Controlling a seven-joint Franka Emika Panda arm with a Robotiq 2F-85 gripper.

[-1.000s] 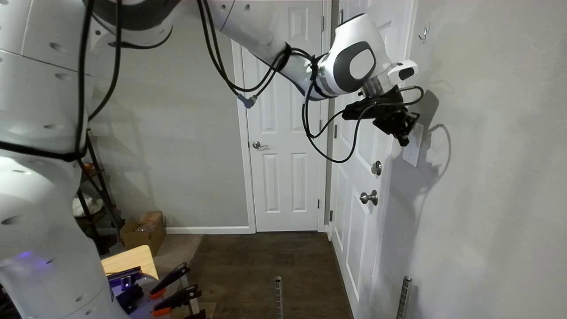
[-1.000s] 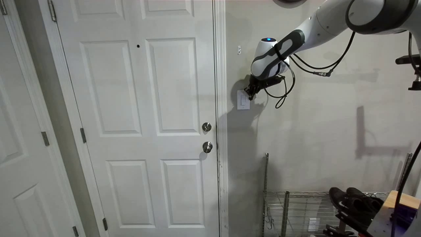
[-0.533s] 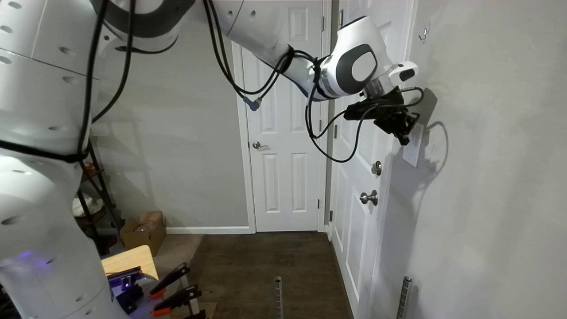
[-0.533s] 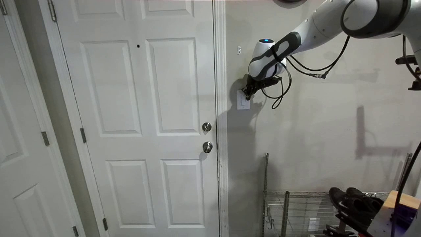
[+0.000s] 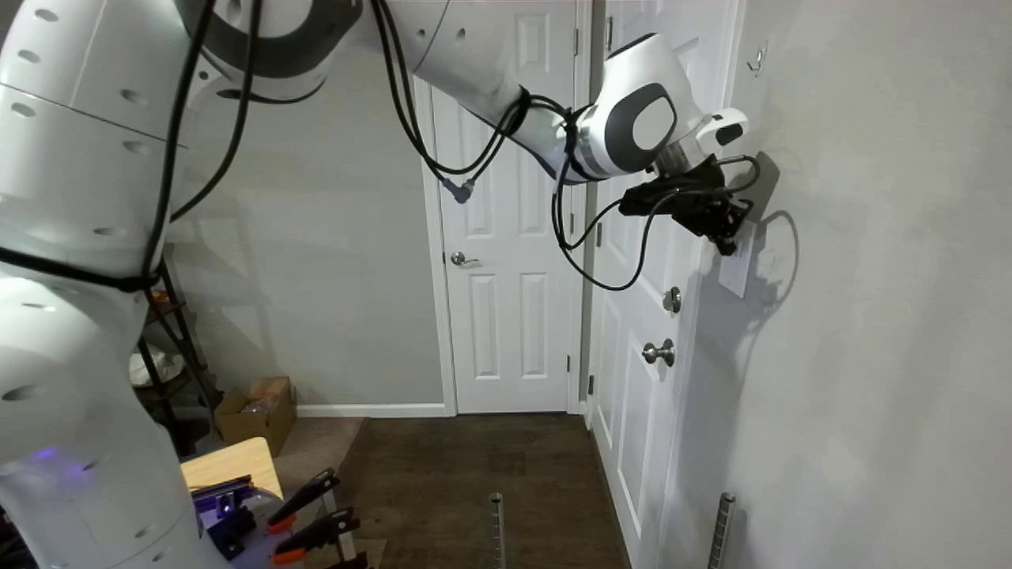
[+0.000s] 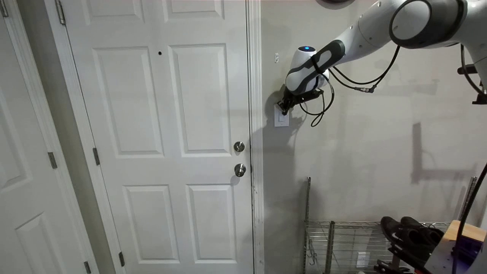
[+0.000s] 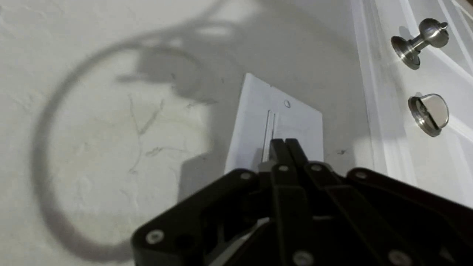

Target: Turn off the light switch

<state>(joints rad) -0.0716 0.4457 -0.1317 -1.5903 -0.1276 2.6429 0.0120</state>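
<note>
The light switch (image 6: 282, 121) is a white upright wall plate beside the door frame. It also shows edge-on in an exterior view (image 5: 735, 270) and large in the wrist view (image 7: 301, 123), with a long rocker and a screw. My gripper (image 7: 285, 141) is shut and empty, its two fingertips side by side over the switch plate, near the rocker's edge. In the exterior views the gripper (image 6: 284, 113) covers the upper part of the plate. Whether the fingertips touch the switch, I cannot tell. The gripper hides the near part of the plate in the wrist view.
A white door with a round silver knob (image 6: 240, 170) and a lock (image 6: 239, 147) stands beside the switch. A small hook (image 6: 276, 58) is on the wall above. A wire rack (image 6: 342, 224) with black shoes (image 6: 409, 232) stands below. Cables (image 5: 561, 213) hang from the arm.
The gripper has moved slightly along the wall towards the door, from the plate's right edge to over its upper middle. The gripper looks shut throughout; the switch plate has not moved.
</note>
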